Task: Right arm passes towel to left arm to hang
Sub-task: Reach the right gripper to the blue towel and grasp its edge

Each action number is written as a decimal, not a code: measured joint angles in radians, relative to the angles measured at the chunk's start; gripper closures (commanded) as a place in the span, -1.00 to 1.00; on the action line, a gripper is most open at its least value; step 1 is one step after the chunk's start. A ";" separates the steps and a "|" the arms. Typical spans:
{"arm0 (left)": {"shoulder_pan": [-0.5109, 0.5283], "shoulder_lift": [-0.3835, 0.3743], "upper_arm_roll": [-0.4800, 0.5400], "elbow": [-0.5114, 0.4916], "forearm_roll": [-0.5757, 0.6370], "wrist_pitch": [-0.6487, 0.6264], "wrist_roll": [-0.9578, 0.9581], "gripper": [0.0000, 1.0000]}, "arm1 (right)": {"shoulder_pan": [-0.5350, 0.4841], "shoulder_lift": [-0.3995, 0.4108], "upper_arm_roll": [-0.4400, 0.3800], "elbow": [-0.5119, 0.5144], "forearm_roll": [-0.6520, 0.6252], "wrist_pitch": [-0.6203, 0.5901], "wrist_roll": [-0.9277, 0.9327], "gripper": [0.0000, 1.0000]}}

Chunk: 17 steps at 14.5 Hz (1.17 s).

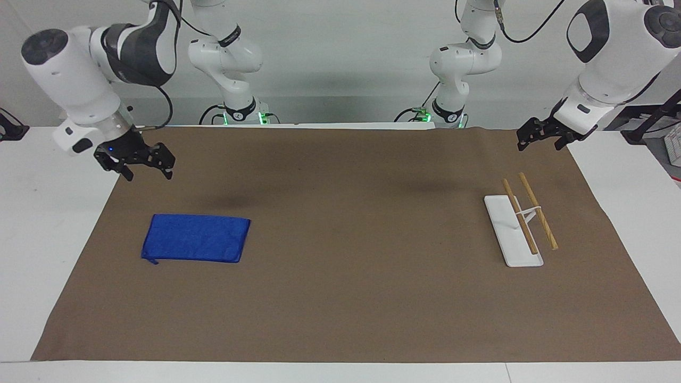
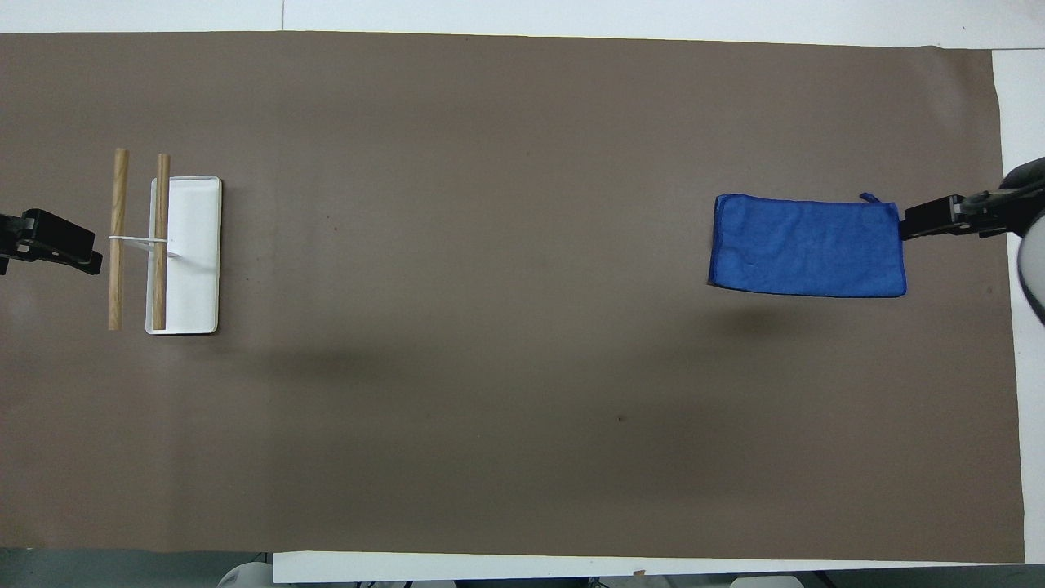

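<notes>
My bright royal-blue soft cloth towel (image 1: 196, 238) lies flat on the brown paper mat (image 1: 340, 298) toward my right arm's end of the table. It is a tidy rectangle, long side running along the table, with neat darker-stitched edges, a faintly rumpled nap, and a tiny loop sticking out at the corner farthest from me on the outer end (image 2: 869, 197). Nothing rests on it and nothing touches it.

My right gripper (image 1: 142, 164), the wide black claw under the silver wrist ring and small blue light, hangs in the air over the mat's edge just beside the towel's outer short end, its fingers spread apart and holding nothing. From above its black tip (image 2: 931, 221) seems to reach the towel's corner, but the facing camera shows it raised clear of the cloth.

My left gripper (image 1: 537, 135), slim and black, waits over the mat's corner at my left arm's end, released and empty. Near it stands a white rectangular tray-based rack (image 1: 511, 234) carrying two light wooden dowel rails (image 1: 537, 210) side by side.
</notes>
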 measured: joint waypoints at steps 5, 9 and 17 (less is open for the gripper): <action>0.000 0.000 0.000 0.000 0.000 0.000 0.000 -1.00 | 0.001 0.105 0.001 -0.207 0.000 0.365 -0.046 -1.00; 0.000 0.000 0.000 0.000 0.000 0.000 0.000 -1.00 | 0.001 0.175 0.001 -0.272 0.000 0.476 -0.075 -0.99; 0.000 0.000 0.000 0.000 0.000 0.000 0.000 -1.00 | 0.001 0.203 0.001 -0.274 0.000 0.524 -0.080 -0.92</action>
